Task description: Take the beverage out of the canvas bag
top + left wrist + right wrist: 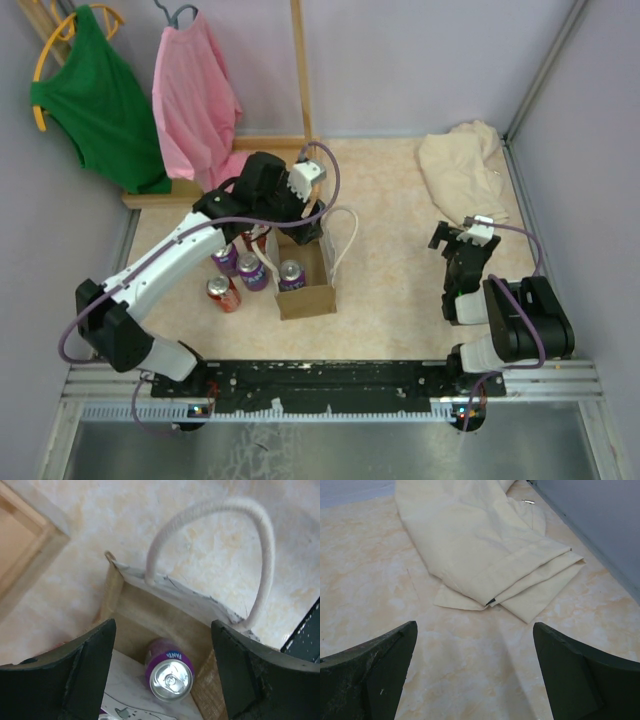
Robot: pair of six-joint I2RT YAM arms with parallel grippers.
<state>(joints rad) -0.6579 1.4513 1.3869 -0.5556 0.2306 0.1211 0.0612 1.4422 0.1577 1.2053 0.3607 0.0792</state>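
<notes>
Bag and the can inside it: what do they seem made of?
Bag: coarse woven cloth, matte brown, probably jute or canvas; weave shows. Handle: white twisted cord, likely cotton. Can: metal, likely aluminium; shiny silver top with pull tab.

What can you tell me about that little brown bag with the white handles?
The canvas bag is small, brown and coarse-woven, standing upright and open-topped on the table, its flat sides holding their shape. Thin white rope handles loop from its rim. One purple can stands upright inside; other cans stand beside it outside.
</notes>
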